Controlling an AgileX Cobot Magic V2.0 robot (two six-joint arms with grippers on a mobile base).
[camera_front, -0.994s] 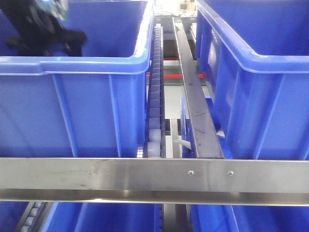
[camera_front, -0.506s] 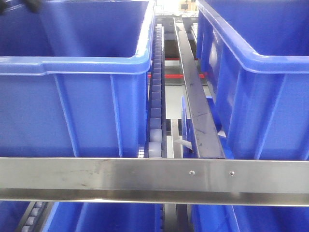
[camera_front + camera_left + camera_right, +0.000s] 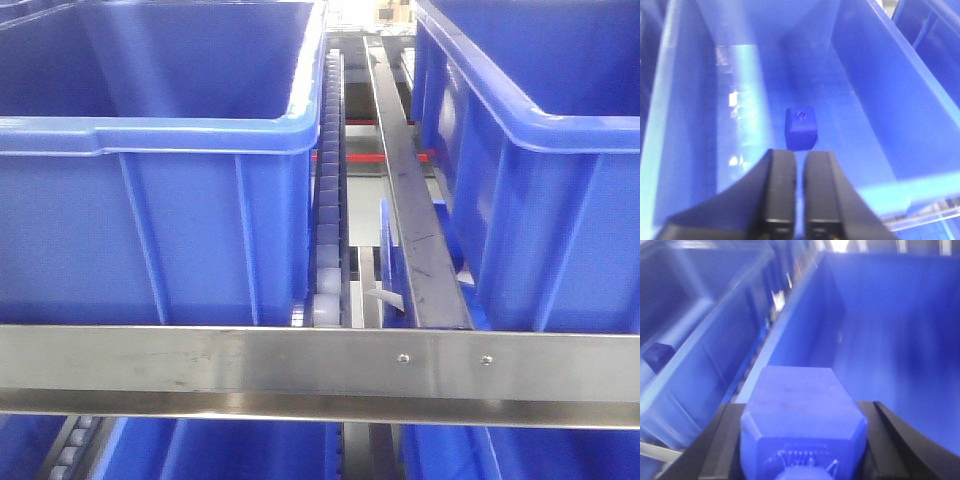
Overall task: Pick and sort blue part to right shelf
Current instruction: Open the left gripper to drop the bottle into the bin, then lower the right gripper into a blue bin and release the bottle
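- Blue part (image 3: pixel 802 412) clamped between right gripper (image 3: pixel 800 450) fingers, above a blue bin (image 3: pixel 900 340) on the steel shelf (image 3: pixel 300 365).
- Left gripper (image 3: pixel 799 190) closed, empty, over another bin (image 3: pixel 865 90).
- Second blue block (image 3: pixel 801 129) on that bin's floor.

Bright, blue-tinted; wrist views blurred.

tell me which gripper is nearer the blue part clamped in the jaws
Right. The right gripper is shut on that blue part, carrying it above a bin. The left gripper is shut, empty, over another bin where a different blue part lies.
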